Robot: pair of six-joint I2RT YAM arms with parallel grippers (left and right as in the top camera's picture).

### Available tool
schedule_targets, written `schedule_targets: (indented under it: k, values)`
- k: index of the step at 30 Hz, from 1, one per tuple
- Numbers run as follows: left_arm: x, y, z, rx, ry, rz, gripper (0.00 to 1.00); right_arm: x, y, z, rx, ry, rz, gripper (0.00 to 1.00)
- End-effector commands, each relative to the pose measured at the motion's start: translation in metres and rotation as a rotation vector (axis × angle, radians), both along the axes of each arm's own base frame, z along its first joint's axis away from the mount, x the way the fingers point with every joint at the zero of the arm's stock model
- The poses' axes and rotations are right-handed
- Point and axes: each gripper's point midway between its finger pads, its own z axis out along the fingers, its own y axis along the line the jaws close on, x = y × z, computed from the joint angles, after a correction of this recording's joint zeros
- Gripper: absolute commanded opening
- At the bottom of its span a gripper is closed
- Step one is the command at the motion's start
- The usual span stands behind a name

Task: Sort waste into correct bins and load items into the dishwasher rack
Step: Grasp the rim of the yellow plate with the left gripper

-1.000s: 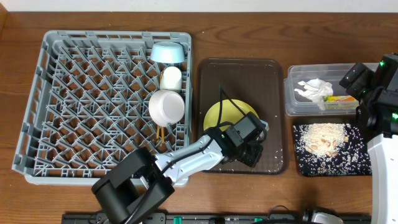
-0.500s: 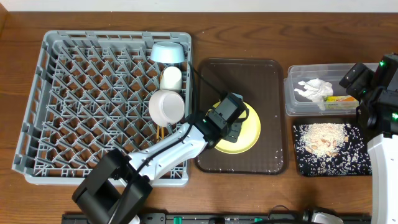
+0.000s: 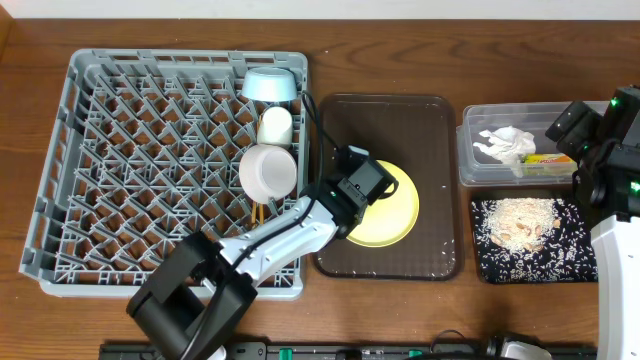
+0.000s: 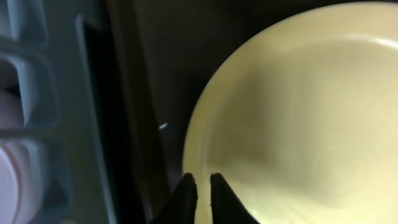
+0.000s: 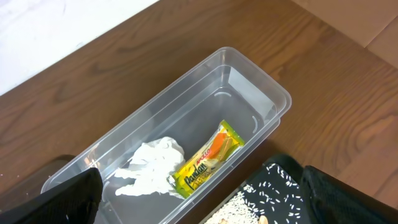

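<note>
Napkin (image 5: 152, 167), wrapper (image 5: 207, 160), rice scraps (image 3: 520, 222) are binned; bowls (image 3: 268, 172), cup (image 3: 275, 125), chopsticks (image 3: 258, 215) sit in the dishwasher rack (image 3: 120, 150). Only the yellow plate (image 3: 395, 210) is left, on the brown tray (image 3: 400, 125), left gripper (image 4: 203, 186) clenched at its rim, right gripper (image 5: 202, 208) released.

I see a brown wood-grain worktop (image 3: 500, 60) filling the overhead view, evenly lit. A pale wall strip (image 3: 300, 8) runs along the top edge and a black rail (image 3: 350, 352) along the bottom. The right wrist view's upper right corner shows a lighter tan surface (image 5: 367, 18).

yellow plate (image 3: 395, 205): flat on brown tray (image 3: 400, 120) | napkin (image 5: 152, 165), wrapper (image 5: 205, 158): in clear tub (image 5: 273, 93)
</note>
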Motion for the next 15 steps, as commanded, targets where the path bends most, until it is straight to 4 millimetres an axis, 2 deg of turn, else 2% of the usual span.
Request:
schedule_targets:
  k: [1,3,4,6,9,15]
  values:
    - [0.000,0.012,-0.011,0.046,0.003,0.060,0.17,-0.001,-0.002,0.005,-0.007,-0.010,-0.005,0.99]
    - [0.001,0.016,-0.014,0.048,0.005,0.090,0.16,-0.001,-0.002,0.005,-0.007,-0.010,-0.005,0.99]
    - [0.001,0.018,-0.015,0.048,0.001,0.109,0.22,-0.001,-0.002,0.005,-0.007,-0.010,-0.005,0.99]
    - [0.003,0.022,-0.015,0.039,-0.006,0.152,0.27,-0.001,-0.002,0.005,-0.007,-0.010,-0.005,0.99]
    - [0.005,0.025,-0.015,0.019,-0.007,0.193,0.27,-0.001,-0.002,0.005,-0.007,-0.010,-0.005,0.99]
    - [-0.005,0.010,-0.022,-0.055,0.072,0.164,0.27,-0.001,-0.002,0.005,-0.007,-0.010,-0.005,0.99]
